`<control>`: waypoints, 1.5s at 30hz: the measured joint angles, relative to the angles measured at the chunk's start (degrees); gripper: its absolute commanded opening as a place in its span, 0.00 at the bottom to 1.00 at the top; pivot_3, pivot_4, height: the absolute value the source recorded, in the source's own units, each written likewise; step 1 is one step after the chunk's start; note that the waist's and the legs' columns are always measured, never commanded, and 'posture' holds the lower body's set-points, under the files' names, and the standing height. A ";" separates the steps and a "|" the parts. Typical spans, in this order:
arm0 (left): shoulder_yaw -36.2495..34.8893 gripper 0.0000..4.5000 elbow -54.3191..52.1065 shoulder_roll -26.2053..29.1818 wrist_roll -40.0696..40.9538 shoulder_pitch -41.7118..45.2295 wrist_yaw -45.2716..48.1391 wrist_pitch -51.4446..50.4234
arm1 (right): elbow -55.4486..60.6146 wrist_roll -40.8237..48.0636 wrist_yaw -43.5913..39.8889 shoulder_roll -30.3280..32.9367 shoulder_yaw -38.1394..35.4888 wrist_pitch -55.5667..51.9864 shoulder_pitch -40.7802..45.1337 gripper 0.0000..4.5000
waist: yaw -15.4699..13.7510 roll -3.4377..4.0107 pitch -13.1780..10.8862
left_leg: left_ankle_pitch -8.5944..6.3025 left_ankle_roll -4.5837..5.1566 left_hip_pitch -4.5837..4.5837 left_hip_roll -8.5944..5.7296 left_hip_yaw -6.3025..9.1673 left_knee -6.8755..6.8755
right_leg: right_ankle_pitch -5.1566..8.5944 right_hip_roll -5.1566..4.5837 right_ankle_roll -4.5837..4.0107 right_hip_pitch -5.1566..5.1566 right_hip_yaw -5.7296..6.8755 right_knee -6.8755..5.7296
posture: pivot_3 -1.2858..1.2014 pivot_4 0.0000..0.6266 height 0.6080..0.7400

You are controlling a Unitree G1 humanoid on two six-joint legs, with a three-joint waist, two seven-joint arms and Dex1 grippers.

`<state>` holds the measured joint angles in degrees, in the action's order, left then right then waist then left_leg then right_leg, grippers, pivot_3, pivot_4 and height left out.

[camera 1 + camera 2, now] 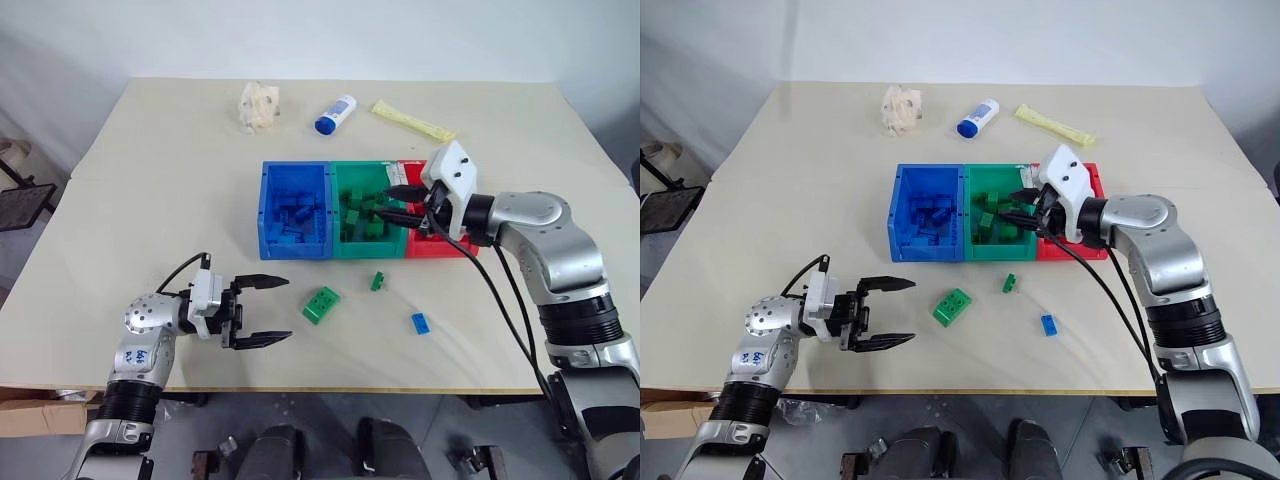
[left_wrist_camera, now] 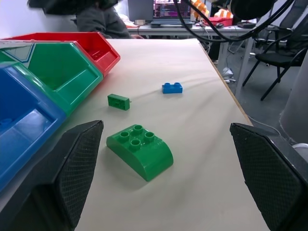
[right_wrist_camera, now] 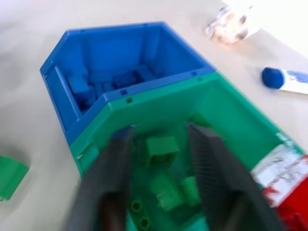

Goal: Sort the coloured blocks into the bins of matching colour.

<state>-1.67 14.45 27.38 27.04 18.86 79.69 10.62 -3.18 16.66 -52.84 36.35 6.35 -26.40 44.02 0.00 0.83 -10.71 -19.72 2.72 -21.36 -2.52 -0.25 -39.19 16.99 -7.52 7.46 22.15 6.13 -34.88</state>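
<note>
Three joined bins stand mid-table: blue bin (image 1: 268, 205), green bin (image 1: 338, 190) and red bin (image 1: 445, 247). The blue and green bins each hold several blocks of their own colour. My right gripper (image 1: 388, 203) hovers over the green bin's right side, open, and a small green block (image 3: 162, 144) shows between its fingers, in the pile below. On the table in front of the bins lie a large rounded green block (image 1: 321, 304), a small green block (image 1: 377, 281) and a small blue block (image 1: 421, 323). My left gripper (image 1: 288, 308) is open and level, pointing at the large green block from its left.
A white-and-blue bottle (image 1: 336, 114), a yellow packet (image 1: 413, 121) and a crumpled wrapper (image 1: 258, 106) lie at the table's far side. The table's front edge (image 1: 330, 390) runs in front of the loose blocks. Chairs and a seated person show beyond the table in the left wrist view.
</note>
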 measured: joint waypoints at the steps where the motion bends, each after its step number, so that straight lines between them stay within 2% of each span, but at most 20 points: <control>1: 0.00 1.00 0.06 0.00 -0.01 0.18 0.04 0.10 | -0.30 -0.20 -0.15 -0.04 0.00 0.44 0.00 0.69 | 0.01 0.00 0.00 | 0.01 0.01 0.00 -0.01 -0.04 0.00 | 0.00 0.00 0.00 0.03 0.00 -0.05 | 0.52 0.24 1.00; 5: 0.03 1.00 1.65 -0.05 -0.05 1.13 0.63 0.88 | -0.04 -0.61 -1.52 1.07 -0.26 1.48 -0.70 0.99 | 0.00 0.00 0.00 | 0.01 0.02 0.00 0.00 -0.11 -0.01 | 0.00 0.01 0.00 0.12 0.02 -0.15 | 0.52 0.24 1.00; 8: 0.08 1.00 3.03 -0.10 -0.20 1.48 1.38 1.28 | 2.53 0.18 -3.18 3.44 -1.90 1.20 -3.56 0.99 | -0.09 0.00 0.00 | 0.01 0.02 -0.06 -0.01 -0.15 -0.01 | 0.00 0.00 0.00 0.18 0.02 -0.16 | 0.52 0.24 1.00; 13: 0.19 1.00 6.29 -0.14 -0.32 3.70 3.43 2.29 | 11.29 5.07 -9.13 10.49 -6.75 -0.28 -15.84 0.99 | -0.80 -0.01 0.00 | 0.02 0.05 -0.11 -0.03 -0.22 -0.01 | -0.01 -0.01 0.01 0.20 0.04 -0.14 | 0.52 0.24 1.00; 17: 0.27 1.00 9.31 -0.15 -0.56 4.61 4.69 3.23 | 15.11 7.62 -10.54 13.79 -11.60 -1.50 -22.81 0.99 | -0.89 -0.03 -0.01 | 0.05 0.08 -0.09 0.01 -0.36 -0.04 | -0.01 -0.01 0.02 0.21 0.00 -0.12 | 0.52 0.24 1.00; 24: -0.04 1.00 14.37 -0.04 -1.02 6.10 6.22 5.45 | 19.17 9.23 -14.48 19.43 -26.79 -2.27 -46.88 0.99 | -2.07 -0.04 -0.01 | 0.02 0.16 -0.08 -0.06 -0.37 -0.05 | -0.03 -0.05 0.06 0.13 0.00 -0.07 | 0.52 0.24 1.00; 31: 0.03 1.00 16.08 -0.22 -1.12 7.59 6.26 6.77 | 22.61 9.42 -15.59 20.96 -35.00 -2.37 -53.56 0.99 | -1.43 -0.04 -0.01 | 0.01 0.13 0.19 0.09 -0.37 -0.09 | -0.04 -0.06 0.07 -0.18 -0.04 0.11 | 0.52 0.24 1.00; 39: 0.03 1.00 17.56 -0.22 -1.11 7.70 6.27 6.94 | 25.34 10.33 -13.92 20.96 -32.70 -3.32 -51.86 0.99 | -1.57 -0.04 -0.01 | 0.01 0.13 0.16 0.05 -0.23 -0.09 | -0.04 -0.12 0.07 -0.22 -0.15 0.17 | 0.52 0.24 1.00; 45: 0.52 1.00 14.50 -0.70 -1.00 7.20 6.26 6.58 | 26.48 10.09 -9.79 17.71 -20.46 -5.08 -46.47 0.99 | -1.50 -0.06 0.00 | 0.00 0.10 0.15 0.06 -0.08 -0.10 | -0.03 -0.16 0.06 -0.27 -0.18 0.24 | 0.52 0.24 1.00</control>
<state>-1.15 28.95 26.67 26.04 26.06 85.95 17.21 23.30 26.75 -62.62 54.06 -14.11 -31.48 -2.44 -1.50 0.77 -10.72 -19.72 2.83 -21.21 -2.46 -0.32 -39.29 16.95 -7.68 7.52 21.87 5.95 -34.63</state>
